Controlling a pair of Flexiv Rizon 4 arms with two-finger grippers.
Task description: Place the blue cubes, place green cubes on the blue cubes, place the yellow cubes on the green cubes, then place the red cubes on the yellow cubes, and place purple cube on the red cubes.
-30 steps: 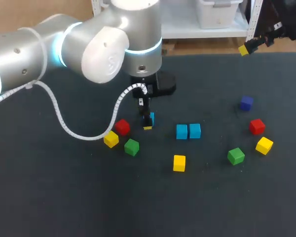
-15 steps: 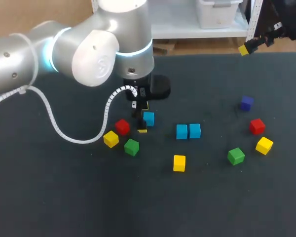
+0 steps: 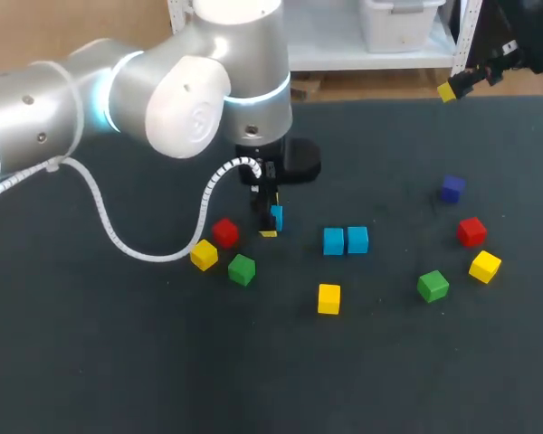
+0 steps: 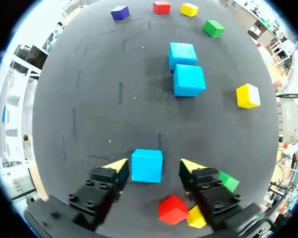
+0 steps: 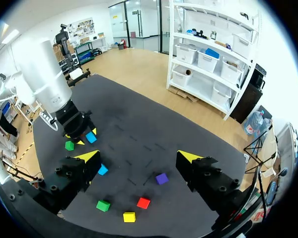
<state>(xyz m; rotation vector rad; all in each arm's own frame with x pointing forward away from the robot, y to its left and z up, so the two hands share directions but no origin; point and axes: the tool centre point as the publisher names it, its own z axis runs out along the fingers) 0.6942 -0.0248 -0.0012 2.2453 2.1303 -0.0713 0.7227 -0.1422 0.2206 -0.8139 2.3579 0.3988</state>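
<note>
— What's the surface like?

— The table (image 3: 118,362) wears a dark, matt, faintly fuzzy mat. The cubes on it are small, smooth blocks with crisp edges, each in one flat colour.

— And the blue cube?

— The blue cube (image 4: 146,165) sits flat on the mat between the fingers of the left gripper (image 4: 154,164). It is a plain bright cyan, lit on top and a shade darker down its sides. One yellow tip looks to be right against it. The other stands off with bare mat showing between, so the gripper, still closing, has not clamped yet.

— Anything close by?

— Near the fingers' bases lie a red cube (image 4: 173,209), a yellow cube (image 4: 196,218) and a green cube (image 4: 229,182). Ahead of the gripper, a pair of blue cubes (image 4: 188,79) lies face to face, with a small gap between them.

— The other arm?

— The right gripper (image 5: 138,155) hangs by the table's far right corner, its fingers spread wide with nothing between them.
</note>
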